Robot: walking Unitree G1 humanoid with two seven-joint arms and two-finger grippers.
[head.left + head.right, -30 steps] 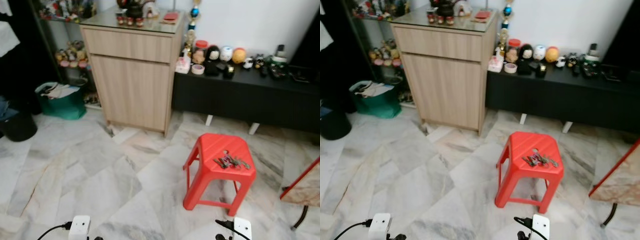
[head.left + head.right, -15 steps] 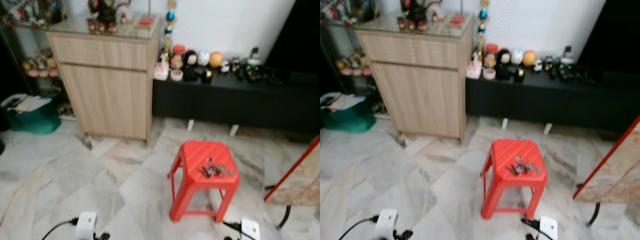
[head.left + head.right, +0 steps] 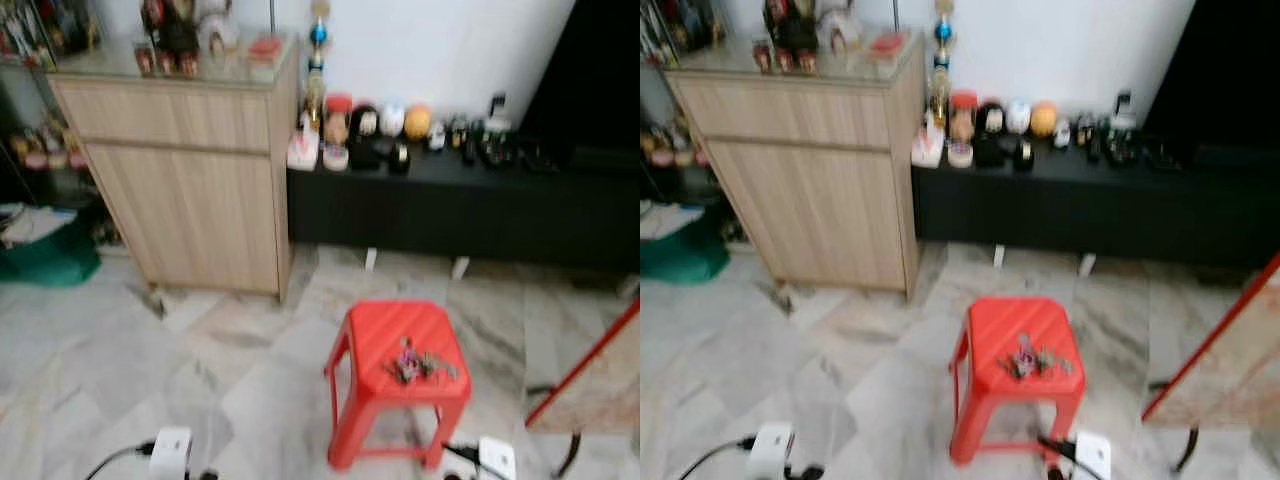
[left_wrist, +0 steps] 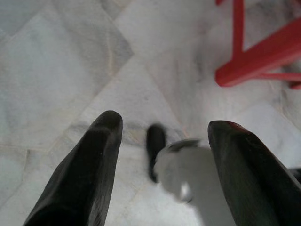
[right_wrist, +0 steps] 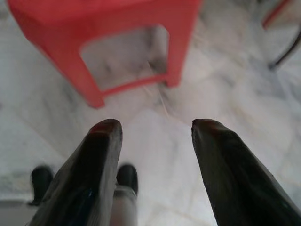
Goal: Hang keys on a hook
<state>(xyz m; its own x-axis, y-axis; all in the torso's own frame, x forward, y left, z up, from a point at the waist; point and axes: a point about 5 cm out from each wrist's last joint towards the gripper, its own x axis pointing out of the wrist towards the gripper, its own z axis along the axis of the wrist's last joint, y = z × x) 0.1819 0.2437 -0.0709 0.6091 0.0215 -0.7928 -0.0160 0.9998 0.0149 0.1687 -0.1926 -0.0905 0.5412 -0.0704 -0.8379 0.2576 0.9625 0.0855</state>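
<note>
A bunch of keys [image 3: 418,366] lies on top of a red plastic stool [image 3: 370,345] standing on the marble floor ahead of me, slightly right of centre. My left gripper [image 4: 162,143] hangs open above the floor, with the stool's legs [image 4: 254,63] beyond it. My right gripper [image 5: 153,129] is open too, well above the floor just in front of the stool [image 5: 94,19]. Nothing is between either pair of fingers. I cannot make out a hook in the blurred head views.
A wooden cabinet [image 3: 185,180] stands at the back left, a low black bench [image 3: 460,205] with small ornaments along the wall. A red-framed board [image 3: 590,380] leans at the right. A green bag [image 3: 45,255] sits at far left.
The camera has moved forward and turned; the stool with the keys now sits lower and closer to the middle. The picture is more blurred than before.
</note>
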